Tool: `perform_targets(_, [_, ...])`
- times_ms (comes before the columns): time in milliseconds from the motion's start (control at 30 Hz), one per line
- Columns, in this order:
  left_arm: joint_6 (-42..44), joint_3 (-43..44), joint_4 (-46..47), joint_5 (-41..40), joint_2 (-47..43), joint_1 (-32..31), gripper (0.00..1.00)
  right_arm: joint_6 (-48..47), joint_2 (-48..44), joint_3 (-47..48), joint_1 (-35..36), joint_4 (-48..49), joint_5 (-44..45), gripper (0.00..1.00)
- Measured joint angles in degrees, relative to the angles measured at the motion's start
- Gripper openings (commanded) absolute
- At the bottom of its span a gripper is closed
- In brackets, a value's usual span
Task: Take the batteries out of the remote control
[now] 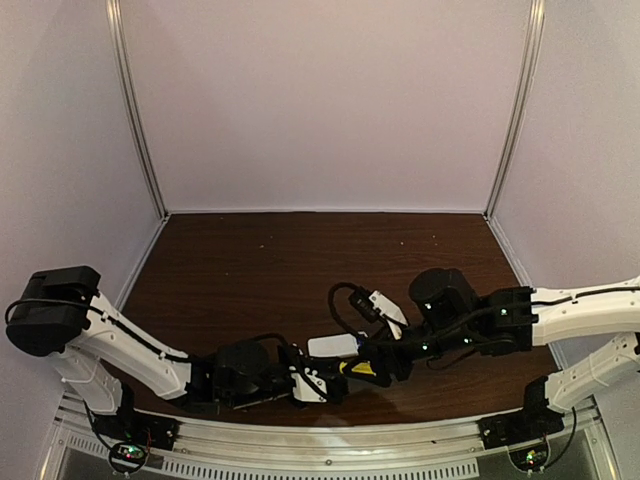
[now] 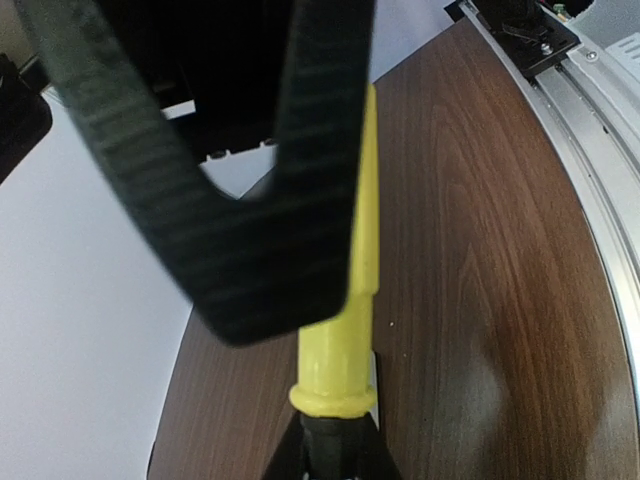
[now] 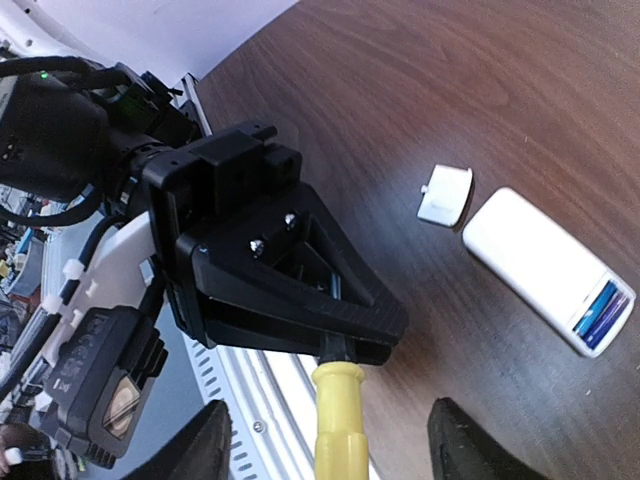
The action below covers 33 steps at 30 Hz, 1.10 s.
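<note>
Two batteries (image 3: 600, 308) sit unpulled in your remote (image 3: 530, 255), cover (image 3: 445, 193) off beside it; left claw (image 3: 335, 345) pinches the screwdriver (image 2: 345, 340), right claw (image 3: 342, 437) spread.

Dark wood-grain table (image 1: 300, 260) with a soft sheen. The remote control (image 3: 530, 262), lower right, is smooth white plastic. The screwdriver (image 2: 345, 340) handle is smooth yellow plastic.

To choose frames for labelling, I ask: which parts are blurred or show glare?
Left wrist view: its own black finger is a soft dark blur, and pale glare lies on the table. Right wrist view: the remote control is sharp, while its own fingertips are blurred. Top view: dim overall, with little fine detail.
</note>
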Motion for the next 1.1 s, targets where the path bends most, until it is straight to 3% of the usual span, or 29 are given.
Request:
perform_targets(200, [-2.08,0.13,-0.13,-1.14,-0.07,-0.04,0.00,2.75,-4.55,-4.66,0.13,7.08,4.09,0.74])
perform_targets(433, [-4.63,1.57,-0.20,-4.33,-0.83,-0.04,0.00,6.75,-5.29,-7.52,0.74,13.03,8.98,0.65])
perform_targets(1100, [-5.99,2.36,-1.20,-7.93,-0.74,-0.04,0.00,9.16,-0.33,-7.28,2.51,18.56,13.55,0.15])
